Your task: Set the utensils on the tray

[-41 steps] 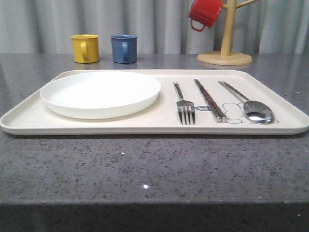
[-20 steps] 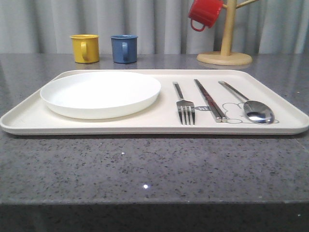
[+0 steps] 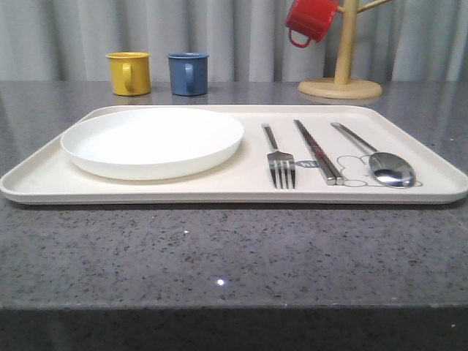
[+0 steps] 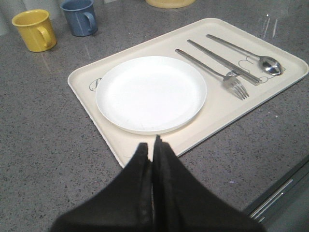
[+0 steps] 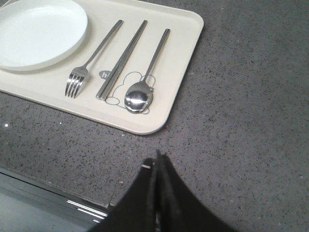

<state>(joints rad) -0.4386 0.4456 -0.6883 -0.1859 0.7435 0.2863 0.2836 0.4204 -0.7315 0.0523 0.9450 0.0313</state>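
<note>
The cream tray [image 3: 44, 179] [image 4: 91, 104] [image 5: 186, 58] lies flat on the grey counter. On its right half lie a silver fork [image 3: 279, 161] [image 4: 227, 77] [image 5: 84, 65], a pair of chopsticks [image 3: 317, 151] [image 4: 222, 62] [image 5: 120, 60] and a spoon [image 3: 380, 162] [image 4: 251, 54] [image 5: 145, 79], side by side. My left gripper [image 4: 151, 145] is shut with nothing in it, held above the tray's near left edge. My right gripper [image 5: 157, 159] is shut and empty, over bare counter beyond the tray's near right corner.
A round white plate [image 3: 152, 140] [image 4: 150, 93] [image 5: 34, 31] fills the tray's left half. A yellow mug [image 3: 129, 73] [image 4: 34, 30] and a blue mug [image 3: 187, 73] [image 4: 79, 17] stand behind the tray. A wooden mug tree [image 3: 341, 66] with a red mug [image 3: 311, 20] stands at the back right.
</note>
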